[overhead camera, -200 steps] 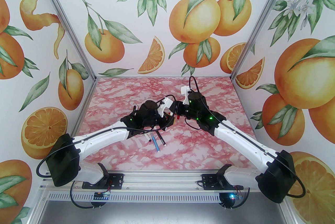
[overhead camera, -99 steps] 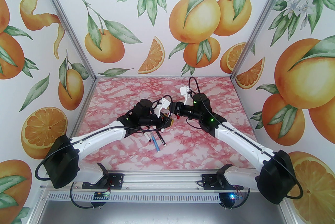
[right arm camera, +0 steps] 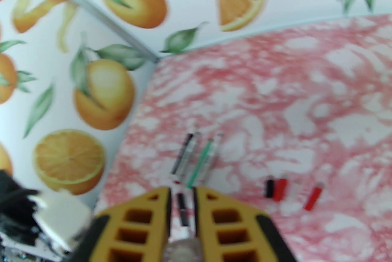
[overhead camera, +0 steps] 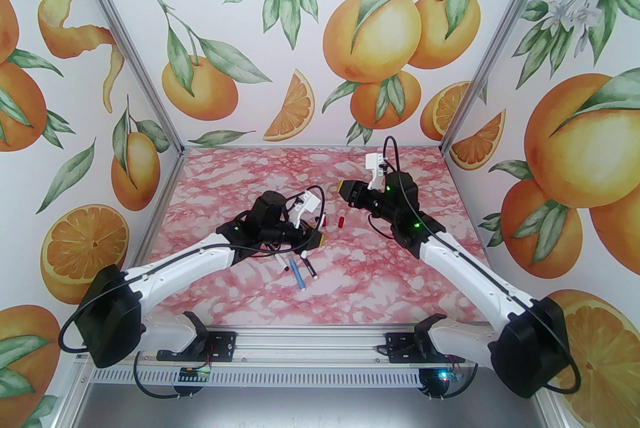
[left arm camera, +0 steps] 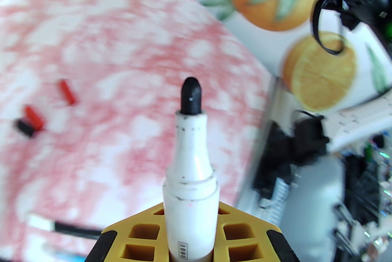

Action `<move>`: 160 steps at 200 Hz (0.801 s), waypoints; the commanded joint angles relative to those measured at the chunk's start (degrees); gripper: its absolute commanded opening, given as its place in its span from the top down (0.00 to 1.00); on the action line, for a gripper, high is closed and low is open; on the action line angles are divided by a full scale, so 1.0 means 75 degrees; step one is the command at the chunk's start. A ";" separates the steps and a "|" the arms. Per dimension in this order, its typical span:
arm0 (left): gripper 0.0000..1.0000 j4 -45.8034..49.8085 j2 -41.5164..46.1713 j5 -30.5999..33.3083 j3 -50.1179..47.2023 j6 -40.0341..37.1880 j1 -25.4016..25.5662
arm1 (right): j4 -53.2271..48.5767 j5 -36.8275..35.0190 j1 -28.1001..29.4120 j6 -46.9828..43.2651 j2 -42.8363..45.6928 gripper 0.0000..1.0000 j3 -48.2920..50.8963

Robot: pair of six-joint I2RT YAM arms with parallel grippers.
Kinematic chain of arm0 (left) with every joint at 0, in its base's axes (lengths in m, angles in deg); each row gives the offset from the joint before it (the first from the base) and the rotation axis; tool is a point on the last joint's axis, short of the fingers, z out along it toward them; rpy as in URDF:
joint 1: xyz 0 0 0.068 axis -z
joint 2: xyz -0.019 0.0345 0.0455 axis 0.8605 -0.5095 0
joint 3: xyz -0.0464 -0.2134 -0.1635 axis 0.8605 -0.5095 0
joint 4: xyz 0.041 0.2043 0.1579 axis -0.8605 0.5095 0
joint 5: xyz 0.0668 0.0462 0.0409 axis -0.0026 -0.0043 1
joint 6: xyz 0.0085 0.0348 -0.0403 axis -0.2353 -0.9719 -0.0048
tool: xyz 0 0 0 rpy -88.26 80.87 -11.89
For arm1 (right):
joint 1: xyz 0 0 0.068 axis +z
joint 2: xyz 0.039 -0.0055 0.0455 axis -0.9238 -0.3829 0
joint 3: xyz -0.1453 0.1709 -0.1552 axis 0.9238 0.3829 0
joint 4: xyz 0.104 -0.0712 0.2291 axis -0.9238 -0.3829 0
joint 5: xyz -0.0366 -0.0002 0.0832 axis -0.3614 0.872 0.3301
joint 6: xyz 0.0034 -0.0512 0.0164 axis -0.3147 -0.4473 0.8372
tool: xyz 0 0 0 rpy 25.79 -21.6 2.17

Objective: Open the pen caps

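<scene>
Gripping a white pen (left arm camera: 190, 169), nib (left arm camera: 190, 95) bare and pointing right, the left gripper (overhead camera: 319, 240) hangs just far of the loose pens (overhead camera: 298, 275) (long axes near-to-far), nearer them than the right gripper (overhead camera: 345, 188), whose grip I cannot tell.

Red caps (right arm camera: 280, 189): two. Black cap (right arm camera: 269, 188): one. Loose pens (right arm camera: 200, 162): about seven. Held pen (left arm camera: 190, 162): one.

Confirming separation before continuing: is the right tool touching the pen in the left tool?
Apart. Top view shows table between the right tool and the left tool with its pen.
</scene>
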 commanded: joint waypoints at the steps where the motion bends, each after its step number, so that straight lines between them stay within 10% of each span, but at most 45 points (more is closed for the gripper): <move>1: 1.00 0.0212 0.0459 0.1242 -0.0093 -0.0239 0.0008 | -0.1922 -0.1311 0.0002 -0.0807 -0.0470 0.91 -0.0606; 160: 0.98 -0.0072 0.0938 0.1415 -0.0618 -0.0133 -0.0153 | -0.3433 -0.2373 -0.0060 -0.1143 -0.4654 0.87 -0.1983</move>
